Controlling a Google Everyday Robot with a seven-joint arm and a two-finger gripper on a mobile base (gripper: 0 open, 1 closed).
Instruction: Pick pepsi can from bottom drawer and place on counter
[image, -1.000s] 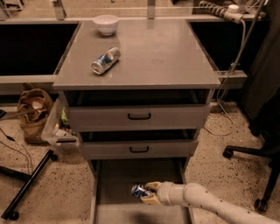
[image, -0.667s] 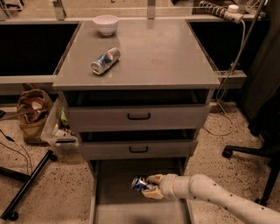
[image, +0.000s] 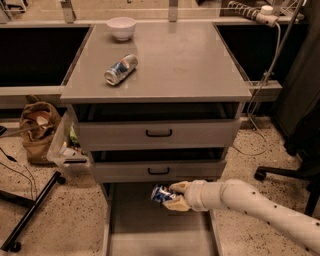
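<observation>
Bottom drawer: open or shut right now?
Open. The bottom drawer juts out below the two handled drawers, floor exposed; the gripper, closed on the pepsi can, is over its back end.

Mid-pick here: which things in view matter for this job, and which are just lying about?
Job:
- pepsi can, held in the end effector over the bottom drawer
- counter, where it goes

Lying about:
- silver-white can on its side on the counter
- white bowl at the counter's back edge
- brown bag and plastic bin on the floor beside the cabinet
</observation>
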